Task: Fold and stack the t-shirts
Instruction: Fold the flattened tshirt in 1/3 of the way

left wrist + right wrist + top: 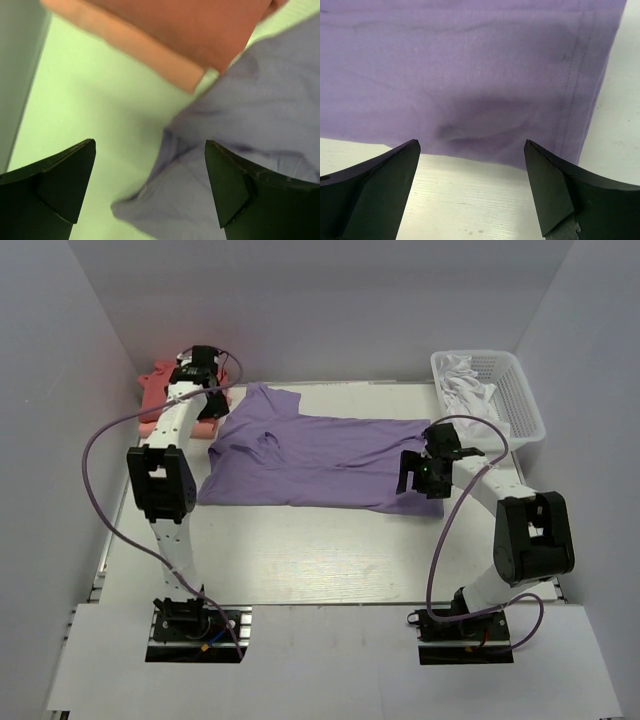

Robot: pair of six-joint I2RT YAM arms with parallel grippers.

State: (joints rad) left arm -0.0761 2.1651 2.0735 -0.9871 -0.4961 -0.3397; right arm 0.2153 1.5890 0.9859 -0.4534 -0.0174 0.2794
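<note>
Pale walls point(320, 300) box in a white counter point(320, 550). The lavender t-shirt point(330, 455) lies spread across the middle of the counter, partly folded. Its collar end points to the left and its hem to the right.

Just off the collar end, at the far left corner, a folded coral-red t-shirt point(157, 378) rests on a paler salmon-pink t-shirt point(207, 427). The stack's edge lies close to the lavender sleeve.

The left tool point(150, 143) hangs over that sleeve edge beside the stack, fingers spread wide and grasping nothing. The right tool point(471, 144) is over the near corner of the hem end. It is also released, with cloth and bare counter showing between its fingers.

Beyond the hem end, at the far right, a white basket point(522, 405) holds white cloth point(465, 380).
</note>
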